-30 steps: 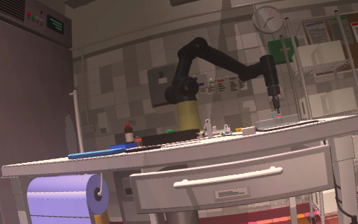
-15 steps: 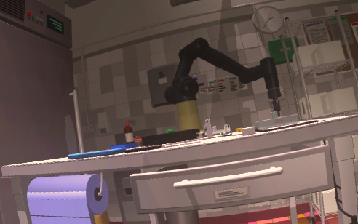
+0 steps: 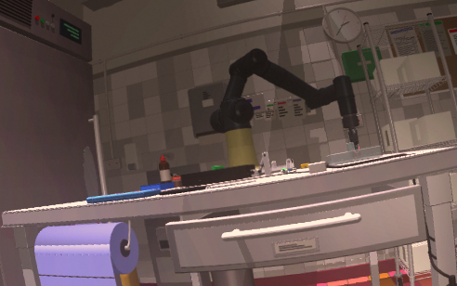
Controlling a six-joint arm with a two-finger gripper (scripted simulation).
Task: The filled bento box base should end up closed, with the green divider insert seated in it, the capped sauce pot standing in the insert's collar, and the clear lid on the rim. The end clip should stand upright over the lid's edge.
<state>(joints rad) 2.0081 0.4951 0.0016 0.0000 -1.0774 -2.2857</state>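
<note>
On the right half of the steel table, the clear lid (image 3: 355, 154) lies on a dark mat, seen edge-on as a low pale slab. My gripper (image 3: 354, 144) hangs straight down right over the lid, open and empty, with its fingertips at the lid's top. Further left, the dark bento box base (image 3: 217, 174) sits in front of the arm's yellow pedestal, with a bit of green (image 3: 217, 167) showing behind it. Small white parts (image 3: 265, 163) stand between base and lid; I cannot tell which is the clip.
The table's front edge runs across the view, with a drawer (image 3: 297, 227) below it. A brown sauce bottle (image 3: 164, 169) and a blue board (image 3: 121, 195) sit at the left. A wire shelf rack (image 3: 408, 83) stands just right of the lid.
</note>
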